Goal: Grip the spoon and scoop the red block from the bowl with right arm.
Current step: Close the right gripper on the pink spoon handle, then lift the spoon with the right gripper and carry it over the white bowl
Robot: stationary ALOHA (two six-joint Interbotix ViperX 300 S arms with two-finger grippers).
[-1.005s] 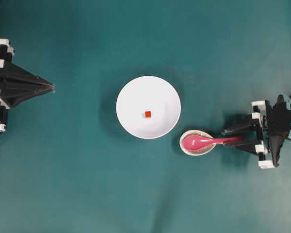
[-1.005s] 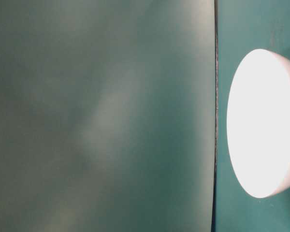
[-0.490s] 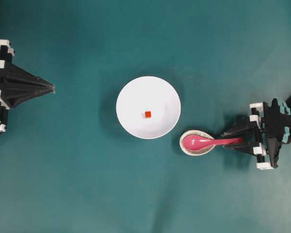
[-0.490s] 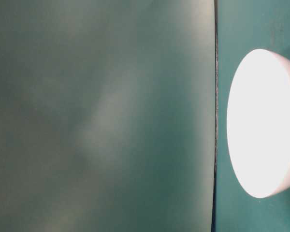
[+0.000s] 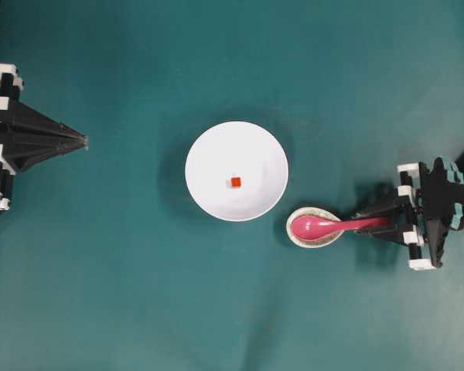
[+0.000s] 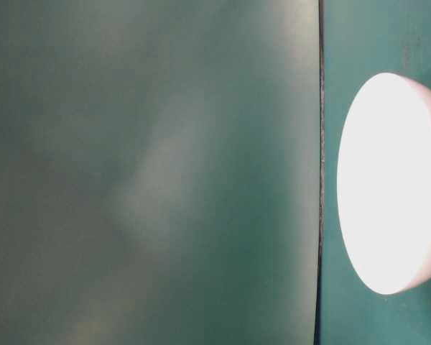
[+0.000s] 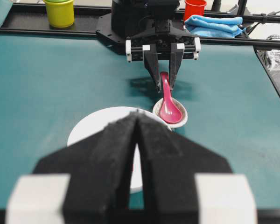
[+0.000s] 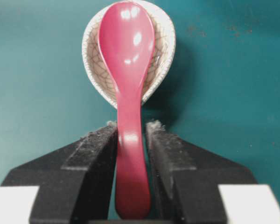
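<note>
Right gripper (image 8: 130, 140) pads flank the spoon (image 8: 127, 70) handle, narrow gaps either side; grip not confirmed. Scoop rests in speckled dish (image 5: 315, 227) beside bowl (image 5: 209, 151). Red block (image 5: 236, 182) sits mid-bowl. Left gripper (image 5: 83, 141) closed, empty, well apart.

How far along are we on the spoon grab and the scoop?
Done: the right gripper straddles the spoon handle. In hand: the pads sit against the handle or nearly so, though a firm grip isn't confirmed; the scoop rests in the speckled dish. Left: lift, carry to the bowl, and scoop the red block, untouched at its centre.
</note>
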